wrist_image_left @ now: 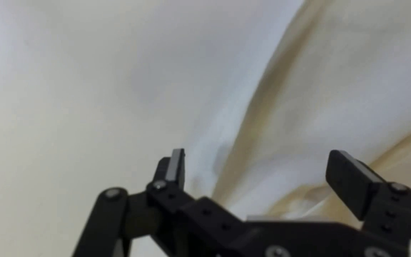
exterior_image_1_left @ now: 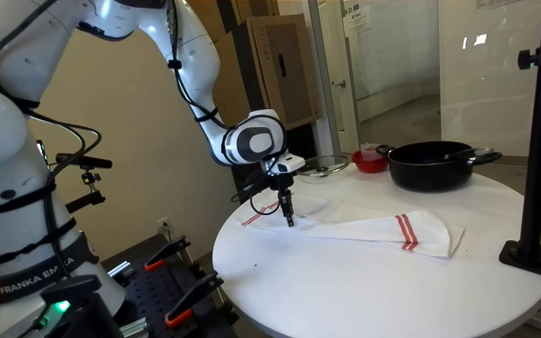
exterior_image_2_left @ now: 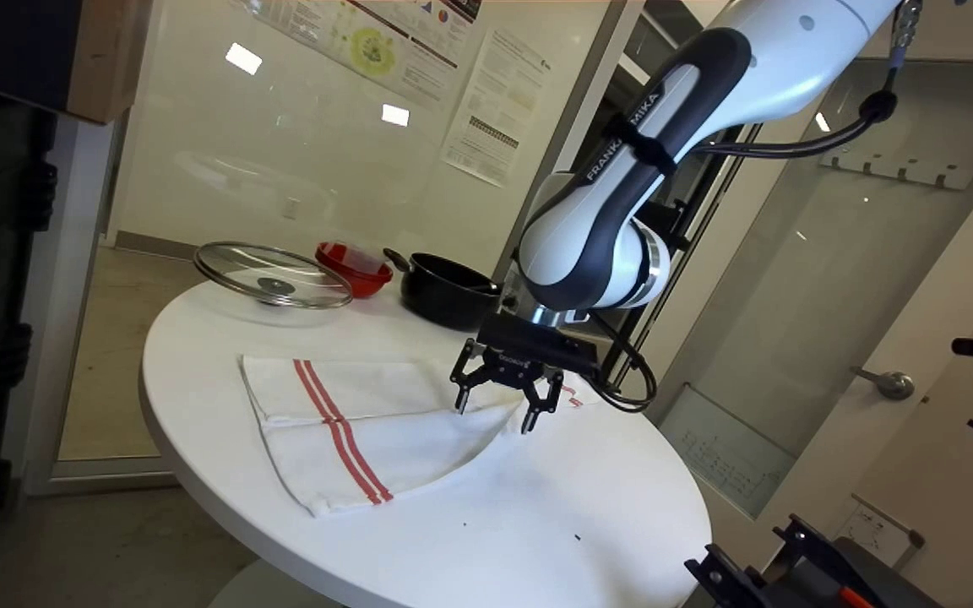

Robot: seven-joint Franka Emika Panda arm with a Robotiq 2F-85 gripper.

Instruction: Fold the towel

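Gripper [exterior_image_2_left: 495,415] points down at the towel [exterior_image_2_left: 394,443], fingers [wrist_image_left: 351,185] spread well apart, nothing clamped. In the wrist view a towel edge or fold, blurry, runs between them toward 1 o'clock; can't tell if the tips touch cloth.

Step, my read: mid-fold, lining up a pinch on that ridge. Towel looks partly doubled toward its striped end, fold not finished. Next move probably calls for settling a finger each side of the ridge, closing, lifting slightly, carrying the layer across. Risk: catching two layers, or slipping off thin cloth.

In an exterior view the arm [exterior_image_1_left: 195,61] comes in from 11 o'clock, forearm sloping down, wrist bent so the gripper hangs near vertical.

Towel lies on the white tabletop [exterior_image_1_left: 345,291]. In an exterior view, from the gripper: doubled striped end at 9 o'clock, glass lid [exterior_image_2_left: 275,285] at 10, black pot [exterior_image_2_left: 436,306] at 11, red bowl [exterior_image_2_left: 366,283] between those two.
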